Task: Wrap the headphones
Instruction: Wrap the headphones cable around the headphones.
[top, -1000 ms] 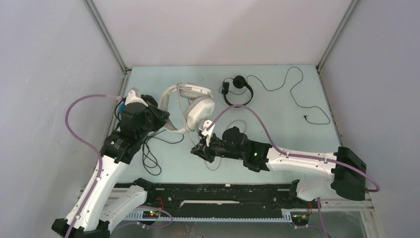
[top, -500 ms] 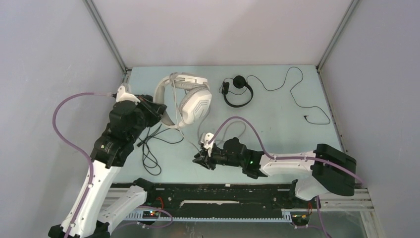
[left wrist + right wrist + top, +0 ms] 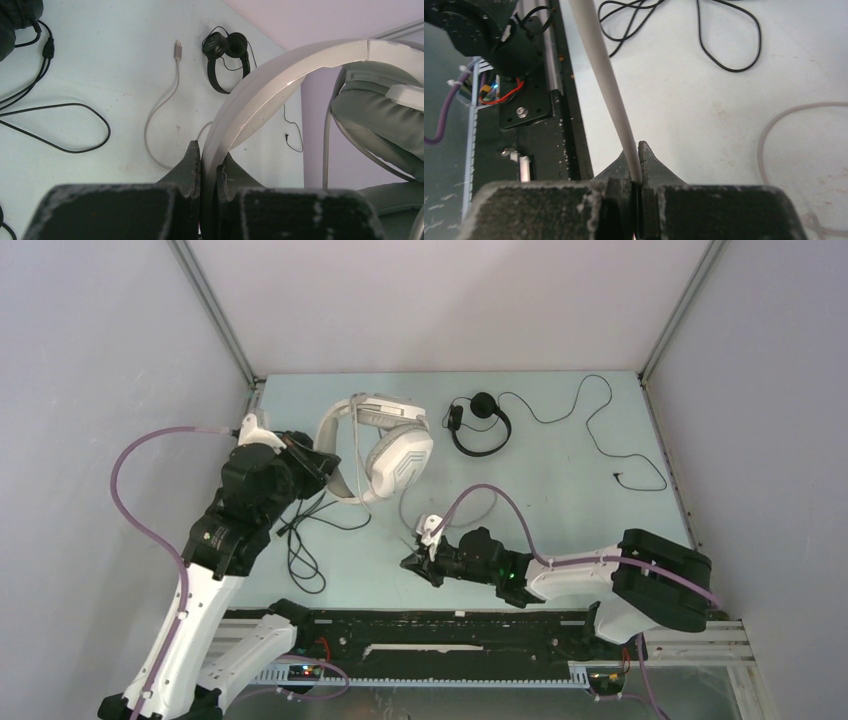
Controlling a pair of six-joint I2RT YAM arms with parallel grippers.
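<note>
White headset point(image 3: 385, 445) hangs above the table point(image 3: 570, 520), just left of the small black headset point(image 3: 478, 425). Left pincer point(image 3: 208, 156) is clamped shut on its headband. Right pincer point(image 3: 636, 159), nearer than the black headset, is closed on the grey cable point(image 3: 600, 62). Risks: the thin cable could slip through the grip. A taut pull could yank the headband free. Loose black cords point(image 3: 300, 552) may snag.

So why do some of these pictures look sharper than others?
Top view: soft even light, faint shadows, everything sharp. Left wrist view: the left tool at the bottom looks soft, so close to the lens; the white headband is brightly lit. Right wrist view: the grey cable looks soft, the table sharper.
</note>
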